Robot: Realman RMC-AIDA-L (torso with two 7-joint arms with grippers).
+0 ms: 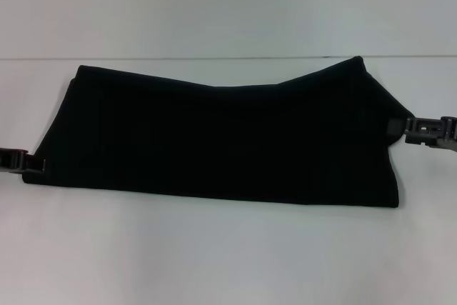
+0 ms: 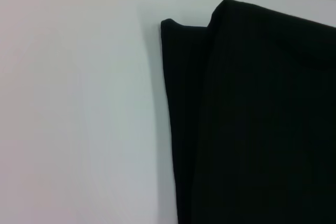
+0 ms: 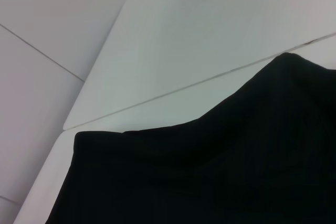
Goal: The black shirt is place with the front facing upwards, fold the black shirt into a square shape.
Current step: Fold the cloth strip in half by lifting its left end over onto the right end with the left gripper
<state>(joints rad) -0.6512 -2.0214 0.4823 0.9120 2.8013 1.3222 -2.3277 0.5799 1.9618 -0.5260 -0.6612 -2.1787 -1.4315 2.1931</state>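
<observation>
- Head view: black shirt (image 1: 214, 141) lies as a folded band across the white table (image 1: 214, 262).
- Left gripper (image 1: 34, 165) and right gripper (image 1: 397, 126) each pinch an end.
- Lift both evenly, judging by the sagging far edge.

Near strip: bare surface (image 1: 214, 262).
Far strip: bare surface.
Middle: black shirt (image 1: 214, 141) spans it, grippers at both ends.

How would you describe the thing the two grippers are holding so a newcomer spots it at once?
On the white table, the black shirt lies as a long folded band across the middle. The left gripper meets its near left corner and the right gripper its right edge. It is the only dark, soft thing there; no lettering shows.
</observation>
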